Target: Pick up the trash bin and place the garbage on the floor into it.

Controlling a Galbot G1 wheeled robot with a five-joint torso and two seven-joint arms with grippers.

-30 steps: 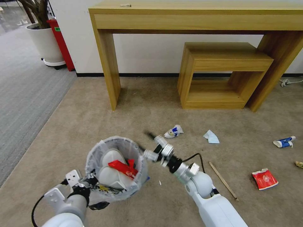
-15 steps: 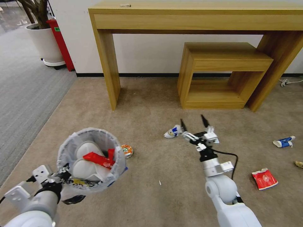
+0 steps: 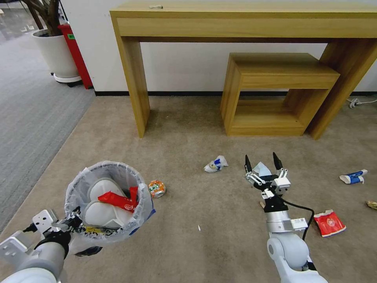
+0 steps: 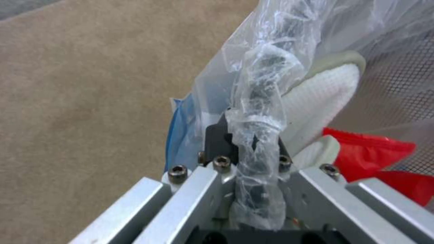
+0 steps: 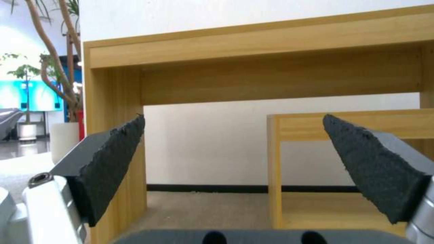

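Left tool (image 3: 72, 220) clamped on the bagged rim of the small round dark bin with translucent white liner (image 3: 108, 204), at 8 o'clock in head view, held off the beige-tan carpet floor (image 3: 188, 129). Inside: white slippers (image 3: 104, 204), red wrapper (image 3: 118, 200). Right tool (image 3: 263, 163) spread wide at 4 o'clock, over the crumpled pale-blue paper (image 3: 261, 169). Crushed orange can (image 3: 157, 188) just beside the bin at its 3 o'clock.

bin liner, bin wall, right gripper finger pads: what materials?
Liner: thin translucent plastic film, crinkled and glossy, bunched in the left gripper. Trash bin wall: looks like fine dark mesh, probably metal. Right gripper pads: matte black, rough-grained, likely rubber or foam.
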